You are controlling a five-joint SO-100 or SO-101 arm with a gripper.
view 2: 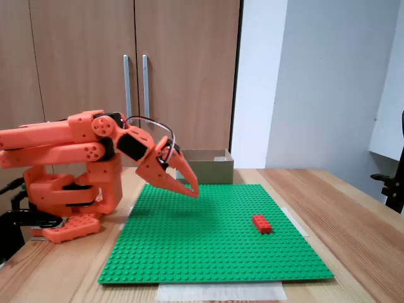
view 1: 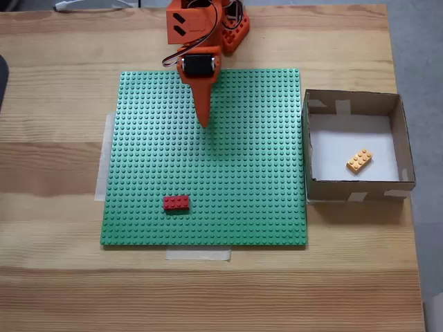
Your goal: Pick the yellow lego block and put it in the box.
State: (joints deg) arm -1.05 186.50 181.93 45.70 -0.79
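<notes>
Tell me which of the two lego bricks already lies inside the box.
The yellow lego block: it rests tilted on the white floor of the box. The red brick sits out on the green baseplate.

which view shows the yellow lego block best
The fixed view looking down from above: the yellow lego block lies in plain sight, studs up and askew, on the white floor of the box. In the fixed view from the side, the box sits behind the gripper and its wall hides the block.
</notes>
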